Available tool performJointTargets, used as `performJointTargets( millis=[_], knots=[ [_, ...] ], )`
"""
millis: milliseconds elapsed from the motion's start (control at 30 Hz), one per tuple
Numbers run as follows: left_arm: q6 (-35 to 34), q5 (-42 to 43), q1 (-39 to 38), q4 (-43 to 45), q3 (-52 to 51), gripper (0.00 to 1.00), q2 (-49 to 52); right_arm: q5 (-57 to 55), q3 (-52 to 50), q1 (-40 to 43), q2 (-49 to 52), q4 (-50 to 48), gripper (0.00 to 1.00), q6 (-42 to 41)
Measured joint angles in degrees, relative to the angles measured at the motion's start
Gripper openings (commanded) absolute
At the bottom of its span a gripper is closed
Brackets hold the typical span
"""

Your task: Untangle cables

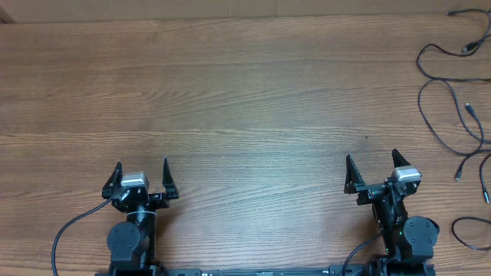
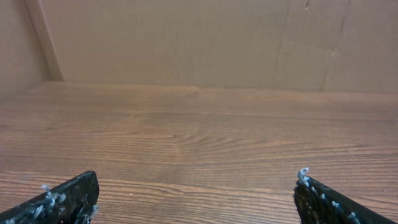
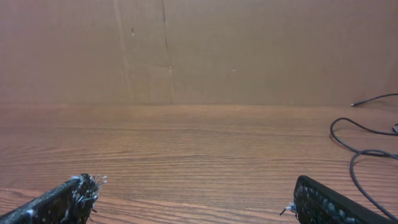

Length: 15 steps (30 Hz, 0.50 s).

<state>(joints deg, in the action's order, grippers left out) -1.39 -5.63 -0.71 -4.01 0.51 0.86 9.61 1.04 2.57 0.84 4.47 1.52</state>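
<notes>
Cables (image 1: 420, 98) sprawl in loose loops at the far right edge of the wide wooden desk (image 1: 230, 92), running out of the overhead view, well apart from both arms. Their strands cross in places, though no tight knot shows. They look thin, light and limp, likely to drag and slide on the smooth wood rather than lift as one, and to sag from any single hold. The right claw (image 1: 371, 156) stands nearer them, spread wide and empty. The left claw (image 1: 142, 163) is the same, over bare wood. A pinch on a free run of cord, or just behind one of the small plug ends (image 1: 469, 108), seems the surest hold.
</notes>
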Motion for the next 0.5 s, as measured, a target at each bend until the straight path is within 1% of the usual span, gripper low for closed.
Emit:
performJointTargets(
  millis=[33,133,500],
  knots=[
    [0.00,-0.02,0.00,0.00,0.00,0.98,0.00,0.00,0.00,0.02,0.00,0.02,1.00,-0.02],
    [0.00,0.00,0.00,0.00,0.00,1.00,0.00,-0.02,0.00,0.02,0.00,0.00,1.00,-0.02],
    [0.00,0.00,0.00,0.02,0.00,1.00,0.00,0.00,0.00,0.00,0.00,0.02,1.00,-0.02]
  ],
)
